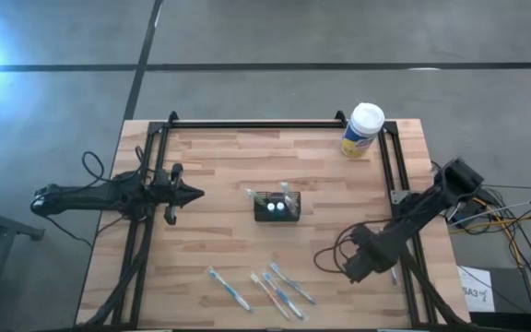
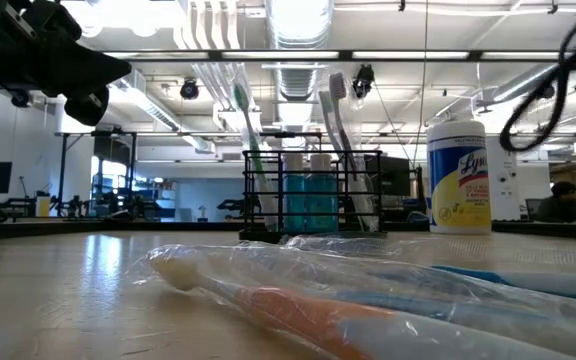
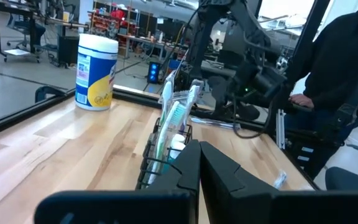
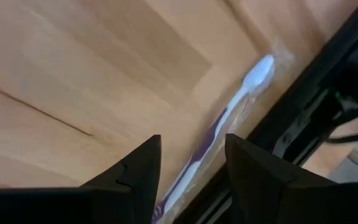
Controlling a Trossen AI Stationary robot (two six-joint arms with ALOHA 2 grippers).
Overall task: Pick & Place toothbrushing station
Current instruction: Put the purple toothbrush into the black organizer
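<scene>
One toothbrushing station [image 1: 277, 207], desk [image 1: 219, 166] centre, three brushes already upright in it. Right gripper [image 4: 188, 163]: jaws spread, empty, poised over a wrapped purple toothbrush [image 4: 229, 118] by the desk's 4 o'clock frame rail. You should lower straight, straddle the handle mid-length, and close gently; the wrapper probably slips. Left gripper [image 1: 192, 195]: jaws together, empty, waiting at 9 o'clock.
</scene>
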